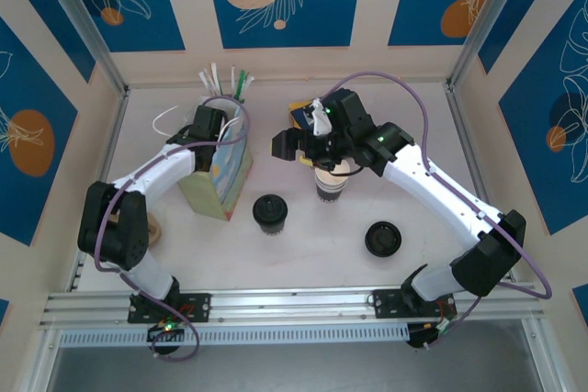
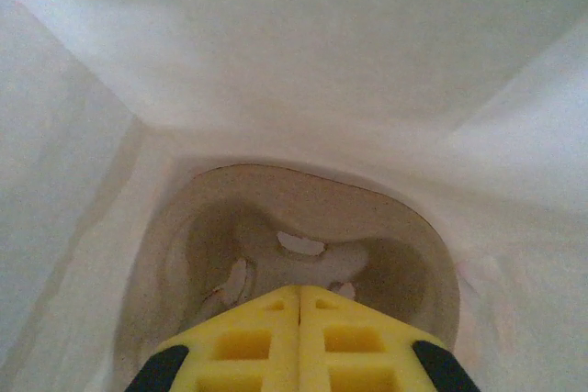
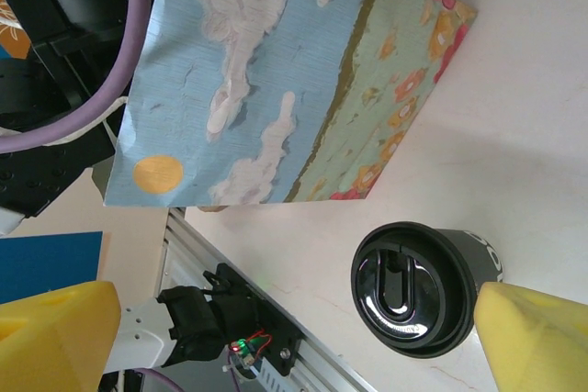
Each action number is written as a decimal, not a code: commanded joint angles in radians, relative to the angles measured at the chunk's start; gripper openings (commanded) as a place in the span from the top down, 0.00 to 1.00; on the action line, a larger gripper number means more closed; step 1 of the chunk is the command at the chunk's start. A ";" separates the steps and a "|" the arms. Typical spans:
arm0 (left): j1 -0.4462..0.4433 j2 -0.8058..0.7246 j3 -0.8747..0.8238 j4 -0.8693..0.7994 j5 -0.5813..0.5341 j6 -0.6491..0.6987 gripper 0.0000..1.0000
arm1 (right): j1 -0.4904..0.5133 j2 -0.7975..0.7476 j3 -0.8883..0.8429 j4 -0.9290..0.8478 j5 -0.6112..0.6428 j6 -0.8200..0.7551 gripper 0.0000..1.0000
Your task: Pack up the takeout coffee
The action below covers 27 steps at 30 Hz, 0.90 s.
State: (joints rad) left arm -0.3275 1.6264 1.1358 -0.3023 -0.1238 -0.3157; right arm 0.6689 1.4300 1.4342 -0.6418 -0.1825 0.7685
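1. The takeout coffee [image 1: 270,211] stands upright on the table [image 1: 432,126] with its black lid on. It is just beside the paper bag [image 1: 230,176] and apart from the striped cup [image 1: 331,183] and the loose lid [image 1: 382,239].
2. The right gripper [image 3: 299,323] hangs above it, yellow fingers spread wide with nothing between them. From its wrist camera the coffee sits close to one finger, so I'd centre the jaws on the cup before going down.
3. I'd take the cup by its wall, below the lid's rim. A squeeze on the lid might pop it off, and a paper cup likely wants a gentle close.
4. The left gripper [image 2: 299,305] is down inside the bag, fingers pressed together on nothing I can see, above a pale moulded insert [image 2: 386,227]. It seems to prop the mouth open, and I reckon it should make room for the cup.
5. Carry the coffee level and lift it clear of the bag's top edge.
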 commanded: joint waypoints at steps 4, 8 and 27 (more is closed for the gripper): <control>0.002 0.017 -0.001 -0.001 0.014 0.010 1.00 | -0.005 -0.013 -0.014 -0.009 -0.009 0.002 0.01; 0.002 0.015 0.003 -0.001 0.015 0.007 1.00 | -0.005 -0.013 -0.013 -0.009 -0.009 0.002 0.01; 0.002 0.019 0.009 0.001 0.015 0.009 1.00 | -0.005 -0.013 -0.007 -0.011 -0.012 0.002 0.01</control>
State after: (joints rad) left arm -0.3275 1.6268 1.1358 -0.3027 -0.1238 -0.3134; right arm 0.6689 1.4300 1.4311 -0.6430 -0.1825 0.7685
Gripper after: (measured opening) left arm 0.040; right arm 0.990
